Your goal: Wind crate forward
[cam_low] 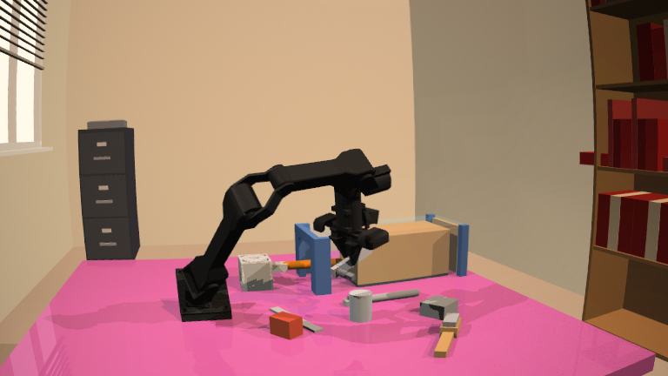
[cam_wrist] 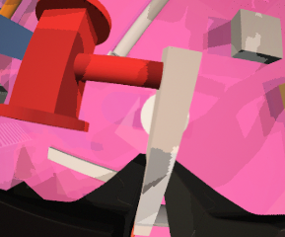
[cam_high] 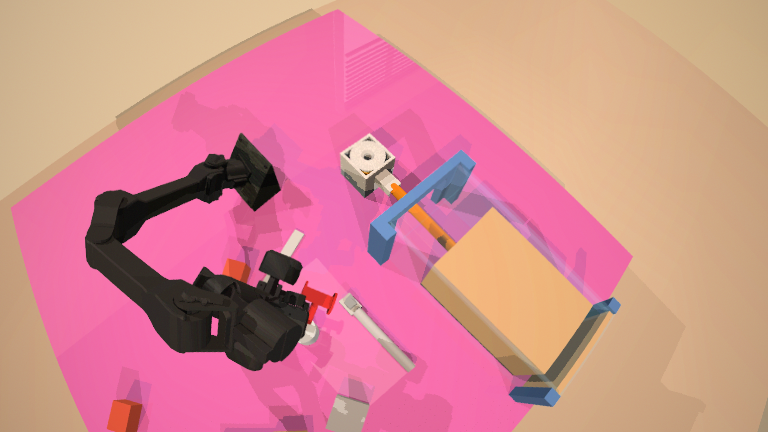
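Observation:
My gripper (cam_low: 351,259) (cam_wrist: 154,161) is shut on the pale bar of the winch handle (cam_wrist: 177,99) (cam_high: 320,298), raised above the bench. The handle's red spool-shaped grip and stem stick out to the left in the wrist view. Its square key is not clear. The winch (cam_high: 353,173) (cam_low: 256,276) stands away from the gripper, its round top hole uncovered. An orange strap (cam_high: 421,218) (cam_low: 297,265) runs from it through the blue frame (cam_high: 419,195) (cam_low: 321,263) to the tan crate (cam_high: 509,291) (cam_low: 409,256). The crate sits flat, its front apart from the frame.
A white cylinder (cam_high: 309,335) (cam_low: 360,307) stands below the gripper. A grey socket tool (cam_high: 385,342) (cam_low: 396,296) lies near the crate. A flat bar (cam_high: 293,242), orange blocks (cam_high: 236,270) (cam_high: 123,415), a grey block (cam_high: 347,413) (cam_low: 438,307) and a wood-handled tool (cam_low: 444,342) lie around.

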Controlling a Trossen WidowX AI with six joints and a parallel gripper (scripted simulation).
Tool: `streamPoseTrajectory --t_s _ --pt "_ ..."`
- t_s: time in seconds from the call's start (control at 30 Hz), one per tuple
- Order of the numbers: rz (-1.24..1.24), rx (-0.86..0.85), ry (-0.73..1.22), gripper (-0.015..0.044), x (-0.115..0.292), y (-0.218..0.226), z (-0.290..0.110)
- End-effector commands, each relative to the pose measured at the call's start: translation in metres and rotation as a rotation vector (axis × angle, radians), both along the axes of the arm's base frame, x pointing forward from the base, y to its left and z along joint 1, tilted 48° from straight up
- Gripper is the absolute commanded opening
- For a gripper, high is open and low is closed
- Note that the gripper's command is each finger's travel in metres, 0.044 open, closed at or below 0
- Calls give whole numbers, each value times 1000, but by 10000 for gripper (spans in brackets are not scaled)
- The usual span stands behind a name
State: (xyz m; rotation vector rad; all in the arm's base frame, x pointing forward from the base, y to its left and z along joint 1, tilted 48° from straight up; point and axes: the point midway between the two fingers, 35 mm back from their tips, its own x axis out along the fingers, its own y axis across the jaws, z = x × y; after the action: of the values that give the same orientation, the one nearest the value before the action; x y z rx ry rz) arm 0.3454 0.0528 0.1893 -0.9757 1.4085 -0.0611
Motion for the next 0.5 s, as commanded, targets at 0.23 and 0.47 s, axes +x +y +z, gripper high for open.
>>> streamPoseTrajectory --t_s 0.23,0.47 --pt "-60 68 -6 0 -21 73 -63" --pt "-112 89 -13 0 -47 112 -101"
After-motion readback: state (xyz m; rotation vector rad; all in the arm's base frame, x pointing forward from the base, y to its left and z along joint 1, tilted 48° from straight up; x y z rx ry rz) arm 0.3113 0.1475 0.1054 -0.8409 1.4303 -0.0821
